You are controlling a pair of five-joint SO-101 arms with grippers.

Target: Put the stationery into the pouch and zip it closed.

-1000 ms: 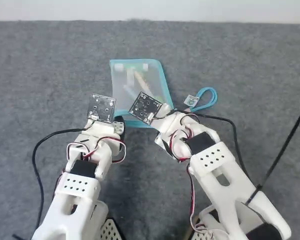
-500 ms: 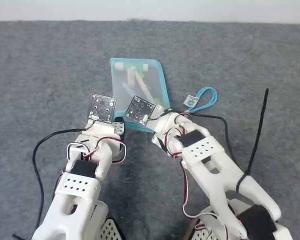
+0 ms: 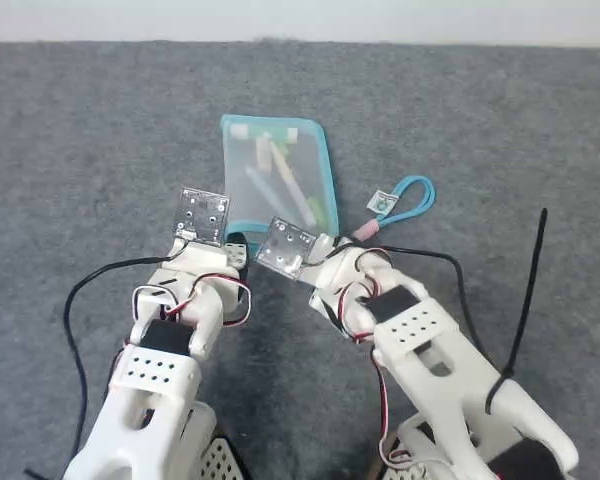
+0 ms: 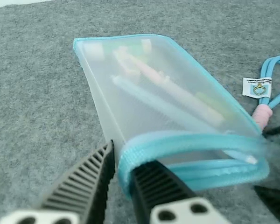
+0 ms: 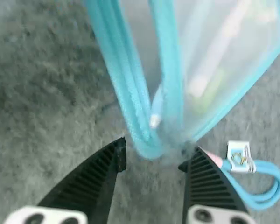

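so: left gripper [image 4: 121, 157] pinches pouch [image 3: 328, 175] corner, right gripper [image 5: 156, 150] open at the other

left gripper's jaws are almost together, nipping the teal zip edge at one near corner of the pouch. the rest of the pouch lies ahead of its fingertips, running away from them on the grey mat [image 3: 100, 130].

right gripper is spread wide and holds nothing. the pouch's other near corner sits between its two fingertips, one finger on each side. can't tell if either pad touches the fabric.

both grippers are side by side at the pouch's near short end.

stationery [image 3: 285, 175] is inside the pouch, seen through the clear wall: a few pen-like sticks lying lengthwise, pointing away from both grippers.

pouch mouth at the gripper end gapes: the two teal zip bands are apart, the upper one arched up between the grippers. a small pale bit [image 5: 154, 122] sits on the zip just ahead of the right gripper; can't tell what it is.

a blue loop strap [image 3: 412, 198] with a white tag [image 3: 382, 201] lies on the mat just beyond the right gripper, on its outer side, beside the pouch.
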